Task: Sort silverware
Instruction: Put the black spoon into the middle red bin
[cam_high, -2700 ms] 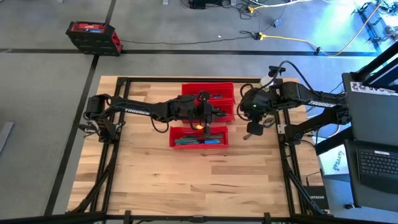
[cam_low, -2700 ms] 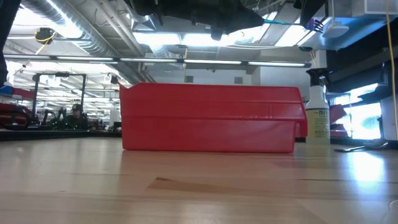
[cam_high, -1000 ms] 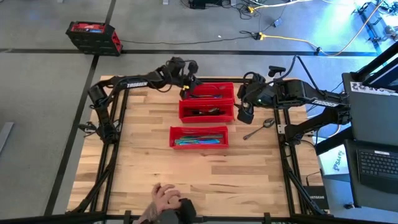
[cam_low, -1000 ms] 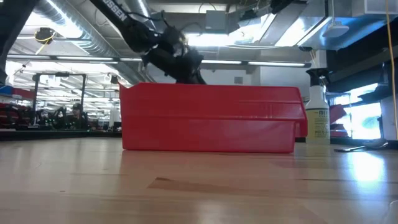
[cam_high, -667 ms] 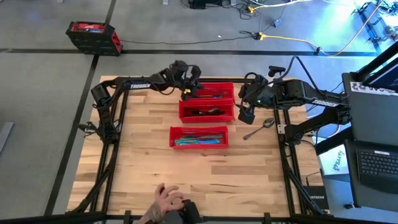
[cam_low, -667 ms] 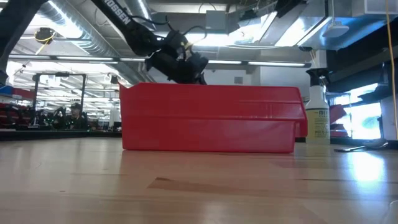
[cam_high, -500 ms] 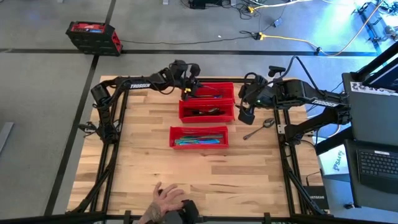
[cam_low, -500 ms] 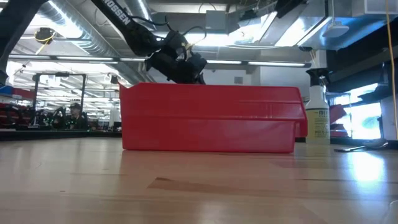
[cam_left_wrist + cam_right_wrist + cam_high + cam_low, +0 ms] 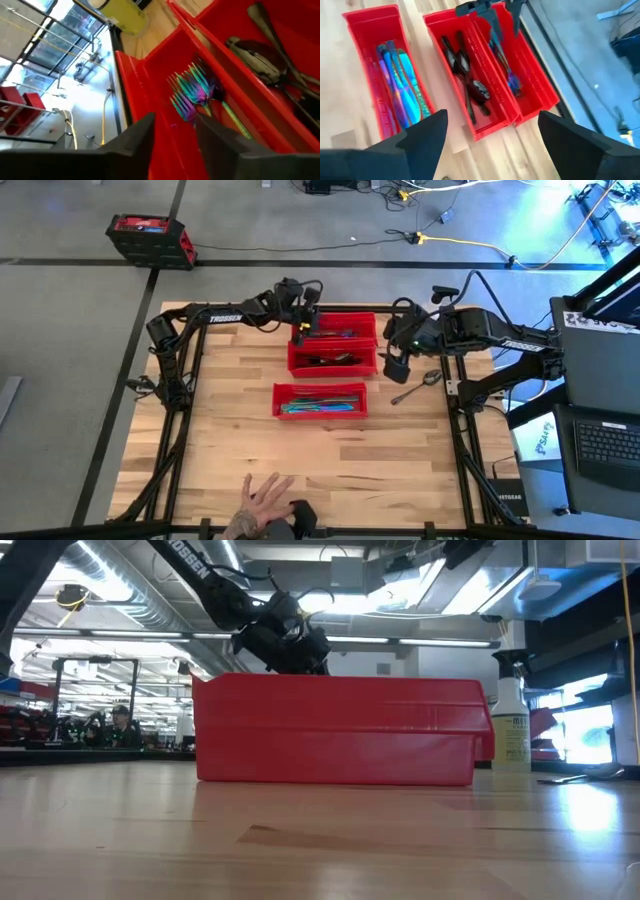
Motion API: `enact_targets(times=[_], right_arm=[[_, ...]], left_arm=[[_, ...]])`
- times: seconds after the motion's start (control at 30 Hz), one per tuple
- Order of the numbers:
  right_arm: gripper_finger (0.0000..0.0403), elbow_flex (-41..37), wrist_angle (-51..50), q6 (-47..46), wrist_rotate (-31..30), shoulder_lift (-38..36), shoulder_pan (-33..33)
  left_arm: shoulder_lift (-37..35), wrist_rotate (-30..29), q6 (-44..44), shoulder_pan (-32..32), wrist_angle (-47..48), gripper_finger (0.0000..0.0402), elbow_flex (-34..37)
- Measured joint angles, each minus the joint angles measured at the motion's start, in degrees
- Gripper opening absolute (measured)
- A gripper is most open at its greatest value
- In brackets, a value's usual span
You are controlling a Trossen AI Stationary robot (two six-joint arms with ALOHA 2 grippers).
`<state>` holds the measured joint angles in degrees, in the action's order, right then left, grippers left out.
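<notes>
While iridescent forks (image 9: 196, 93) lay in the far red bin (image 9: 345, 326) (dark spoons (image 9: 465, 70) filled the next), the left gripper (image 9: 301, 328) hung over its left end, fingers (image 9: 135, 137) parted, empty. The right gripper (image 9: 396, 367), spread wide, hovered above the table (image 9: 230, 450).

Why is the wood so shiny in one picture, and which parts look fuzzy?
Low view: the table mirrors the bright ceiling lights, so it gleams. Left wrist view: the left gripper's fingers sit close to the camera and look fuzzy, while the forks are sharper. Right wrist view: the right gripper's fingers are blurred too.
</notes>
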<state>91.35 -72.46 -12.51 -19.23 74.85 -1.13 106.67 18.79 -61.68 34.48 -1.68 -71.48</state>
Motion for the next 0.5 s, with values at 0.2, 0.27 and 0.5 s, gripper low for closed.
enact_targets(times=[0.2,0.27,0.5], right_arm=[[0.0296,-0.02,-5.01,-1.44,3.27,0.30,0.04],[0.0296,-0.04,-8.51,-2.33,2.82,1.12,-0.01],[0.0296,-0.71,-16.98,-0.39,4.84,6.91,-1.48]], left_arm=[[0.00,-3.49,-6.20,-0.50,-2.62,0.0176,-0.01],[0.00,-5.39,-12.17,-0.92,-4.88,0.0176,-0.02],[-1.25,-19.33,-4.10,-4.99,-14.83,0.0154,-1.61]])
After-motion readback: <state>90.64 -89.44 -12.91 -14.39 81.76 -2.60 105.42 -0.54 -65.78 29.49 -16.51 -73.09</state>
